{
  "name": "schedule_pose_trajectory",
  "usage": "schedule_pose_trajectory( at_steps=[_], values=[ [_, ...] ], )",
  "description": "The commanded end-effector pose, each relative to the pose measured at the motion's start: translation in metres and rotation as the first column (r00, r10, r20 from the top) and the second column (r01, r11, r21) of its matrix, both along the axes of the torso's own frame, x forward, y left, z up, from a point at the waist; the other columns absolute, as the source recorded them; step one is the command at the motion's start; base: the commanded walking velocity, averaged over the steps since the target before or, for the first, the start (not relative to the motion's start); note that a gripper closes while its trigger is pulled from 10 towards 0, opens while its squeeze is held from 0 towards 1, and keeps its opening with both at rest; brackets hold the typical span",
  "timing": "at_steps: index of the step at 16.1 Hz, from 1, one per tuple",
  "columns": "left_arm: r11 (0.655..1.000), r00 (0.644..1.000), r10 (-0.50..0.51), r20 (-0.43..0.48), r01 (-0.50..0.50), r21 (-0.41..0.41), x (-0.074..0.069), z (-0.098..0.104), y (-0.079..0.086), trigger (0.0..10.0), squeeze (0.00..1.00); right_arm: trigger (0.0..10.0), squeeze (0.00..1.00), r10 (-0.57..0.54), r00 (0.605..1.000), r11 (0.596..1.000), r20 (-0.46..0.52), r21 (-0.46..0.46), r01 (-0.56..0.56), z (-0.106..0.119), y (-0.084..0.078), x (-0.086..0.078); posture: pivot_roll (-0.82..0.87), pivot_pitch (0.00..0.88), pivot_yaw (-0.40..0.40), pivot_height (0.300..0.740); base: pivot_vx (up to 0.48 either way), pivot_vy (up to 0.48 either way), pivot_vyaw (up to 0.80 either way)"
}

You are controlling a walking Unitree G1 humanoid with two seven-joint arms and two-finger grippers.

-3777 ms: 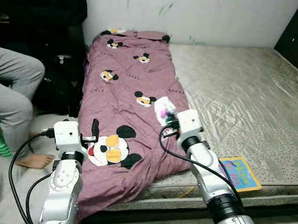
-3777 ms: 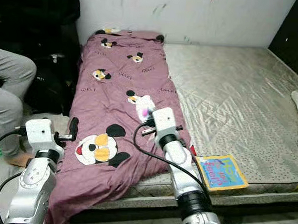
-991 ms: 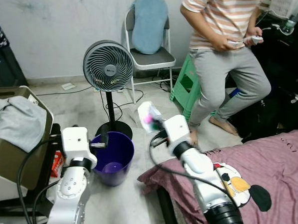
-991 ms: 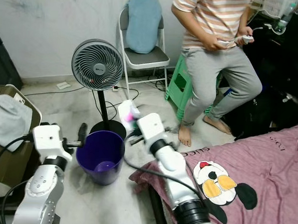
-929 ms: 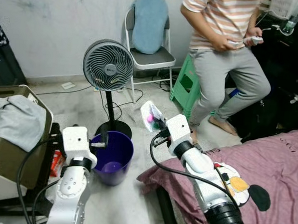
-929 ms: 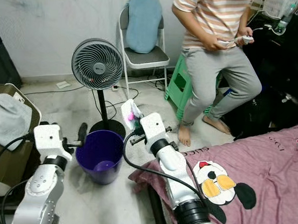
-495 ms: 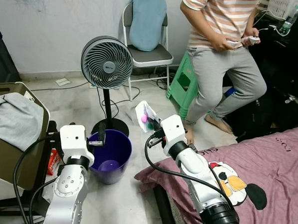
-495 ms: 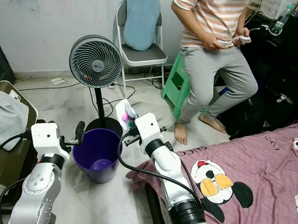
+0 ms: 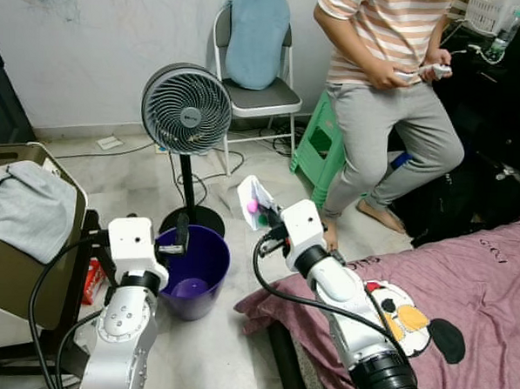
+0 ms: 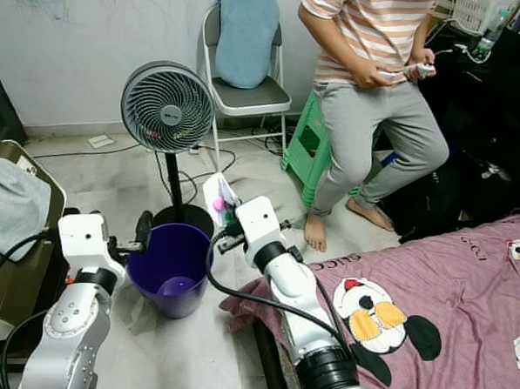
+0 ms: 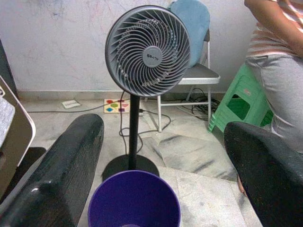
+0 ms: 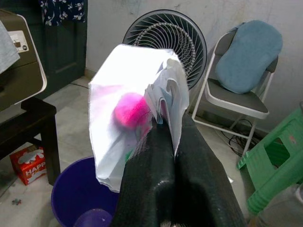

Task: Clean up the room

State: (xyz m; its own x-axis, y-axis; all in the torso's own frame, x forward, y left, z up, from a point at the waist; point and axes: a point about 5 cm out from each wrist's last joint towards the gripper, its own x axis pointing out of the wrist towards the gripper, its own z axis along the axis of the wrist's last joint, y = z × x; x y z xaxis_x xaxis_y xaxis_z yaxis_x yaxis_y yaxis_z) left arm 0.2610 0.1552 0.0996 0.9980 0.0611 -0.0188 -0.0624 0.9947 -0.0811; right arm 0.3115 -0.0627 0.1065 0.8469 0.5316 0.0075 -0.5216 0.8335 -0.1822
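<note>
Right wrist view showed the right gripper (image 12: 163, 123) clenched on a white wrapper (image 12: 137, 113), with the purple bin (image 12: 80, 198) just below and ahead. The left gripper (image 11: 161, 156) hung released above it. Pickup looked done; the drop remained.

Count, one of each unless noted:
- round purple plastic bucket (image 9: 197, 270): 1
- grey pedestal fan with round grille (image 9: 187, 112): 1
- white metal folding chair with blue cushion (image 9: 257, 51): 1
- green plastic stool (image 9: 323, 145): 1
- crumpled white plastic bag with pink contents (image 12: 135, 113): 1
- mauve cartoon-print quilt (image 9: 464, 292): 1
- grey cloth on brown case (image 9: 24, 208): 1
- person in striped shirt and grey trousers (image 9: 389, 97): 1
- black two-finger grippers: 2, left gripper (image 11: 161, 175) and right gripper (image 12: 173, 156)
</note>
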Motion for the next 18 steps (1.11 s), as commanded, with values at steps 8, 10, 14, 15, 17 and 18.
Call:
schedule_pose_trajectory(
  at_steps=[8,10,14,15,17,18],
  values=[
    [1.000,1.000,-0.011,-0.007,0.011,-0.010,0.0033,0.0004,-0.0036,10.0,0.00,10.0,0.00,0.005,1.000,1.000,-0.005,-0.015,-0.005,-0.0017,-0.0001,0.0020,0.06,0.000,-0.065,0.740,0.000,0.358,0.00],
    [1.000,1.000,-0.011,-0.006,0.011,-0.009,0.0035,0.0005,-0.0035,10.0,0.00,10.0,0.00,0.010,1.000,1.000,-0.003,-0.016,-0.010,-0.0013,0.0015,0.0021,0.06,0.000,-0.066,0.740,0.000,0.366,0.00],
    [0.999,0.999,-0.033,0.005,0.033,0.009,0.0055,0.0015,-0.0041,10.0,0.00,10.0,0.00,0.025,1.000,0.999,-0.002,-0.026,-0.025,-0.0017,0.0034,0.0045,0.06,0.000,-0.063,0.740,0.000,0.173,0.00],
    [0.999,0.999,-0.048,0.008,0.048,0.005,0.0056,0.0019,-0.0052,10.0,0.00,10.0,0.00,0.031,0.999,0.999,0.007,-0.028,-0.031,-0.0006,0.0036,0.0046,0.06,0.000,-0.059,0.740,0.000,0.000,0.00],
    [0.999,0.999,-0.050,0.014,0.050,-0.008,0.0075,0.0030,-0.0055,10.0,0.00,10.0,0.00,0.009,1.000,1.000,0.014,-0.020,-0.009,0.0017,0.0023,0.0082,0.06,0.000,-0.057,0.740,0.000,0.000,0.00],
    [0.998,0.998,-0.060,0.022,0.061,-0.019,0.0080,0.0038,-0.0074,10.0,0.00,10.0,0.00,0.002,1.000,1.000,0.014,-0.016,-0.002,0.0018,0.0018,0.0088,0.06,0.000,-0.057,0.740,0.000,0.000,0.00]
  ],
)
